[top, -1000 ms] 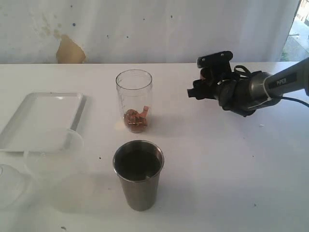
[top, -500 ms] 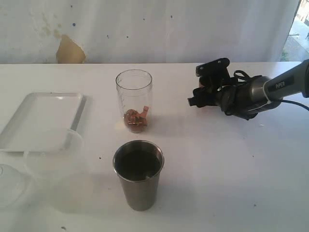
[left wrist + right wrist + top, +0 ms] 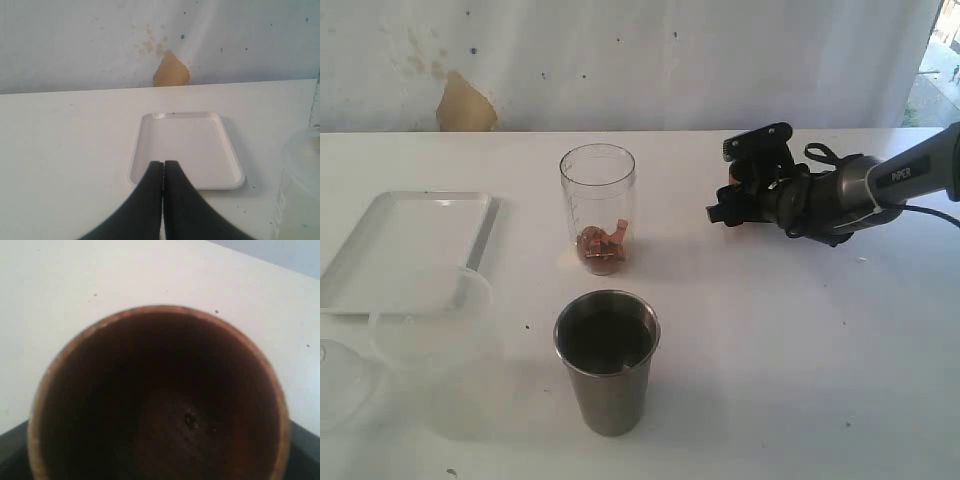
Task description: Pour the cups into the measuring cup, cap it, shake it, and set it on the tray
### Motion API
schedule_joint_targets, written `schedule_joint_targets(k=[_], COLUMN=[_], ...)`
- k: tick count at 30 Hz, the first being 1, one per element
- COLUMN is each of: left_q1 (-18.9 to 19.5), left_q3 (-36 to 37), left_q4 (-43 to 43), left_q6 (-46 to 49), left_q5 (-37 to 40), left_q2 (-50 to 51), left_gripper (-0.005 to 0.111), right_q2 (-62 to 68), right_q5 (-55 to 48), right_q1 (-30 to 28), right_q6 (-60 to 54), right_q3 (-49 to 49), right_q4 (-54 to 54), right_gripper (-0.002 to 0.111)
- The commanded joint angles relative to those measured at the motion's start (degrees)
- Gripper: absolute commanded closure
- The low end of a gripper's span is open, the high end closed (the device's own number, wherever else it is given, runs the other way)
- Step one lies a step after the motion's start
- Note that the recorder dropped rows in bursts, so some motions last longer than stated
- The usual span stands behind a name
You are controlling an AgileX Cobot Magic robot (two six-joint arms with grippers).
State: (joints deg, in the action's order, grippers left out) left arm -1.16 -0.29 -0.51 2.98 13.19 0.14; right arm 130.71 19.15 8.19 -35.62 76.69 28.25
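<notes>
**White surface, blotched wall: pouring set**

Matte white surface point(image 3: 770, 350) before a stained white wall point(image 3: 620, 60). Flat white rimmed tray point(image 3: 400, 250) at left, with a frosted plastic container point(image 3: 430, 330) at its near corner. Clear graduated measuring cup point(image 3: 598, 190) mid-surface, coppery bits inside. Shiny tapered steel tumbler point(image 3: 607, 365) nearer. Right hand point(image 3: 740, 175) grips the rounded brown wooden cup point(image 3: 160, 405), well right of the measuring cup. Left hand point(image 3: 163, 167) has its fingers pressed together and is empty.

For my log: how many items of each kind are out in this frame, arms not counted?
Cups: 2, the steel tumbler and the wooden cup
Measuring cup: 1
Tray: 1
Frosted container: 1
Clear rounded piece at the table's edge, kind unclear: 1
Total: 6
</notes>
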Motion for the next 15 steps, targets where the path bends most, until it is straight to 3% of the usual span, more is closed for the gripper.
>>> schedule_joint_targets(k=[1,15], left_q1=[-0.1,-0.1], left_q3=[0.3,0.3], left_q4=[0.1,0.1], left_q6=[-0.1,-0.1], left_q5=[0.1,0.1], left_q2=[-0.1,-0.1], left_gripper=[0.106,0.106], right_q2=[-0.1,-0.1], right_q5=[-2.4,-2.4], right_q1=[0.1,0.1], right_q6=[0.0,3.2], right_q3=[-0.2,-0.2], right_q4=[0.0,0.1], right_gripper=[0.108,0.108])
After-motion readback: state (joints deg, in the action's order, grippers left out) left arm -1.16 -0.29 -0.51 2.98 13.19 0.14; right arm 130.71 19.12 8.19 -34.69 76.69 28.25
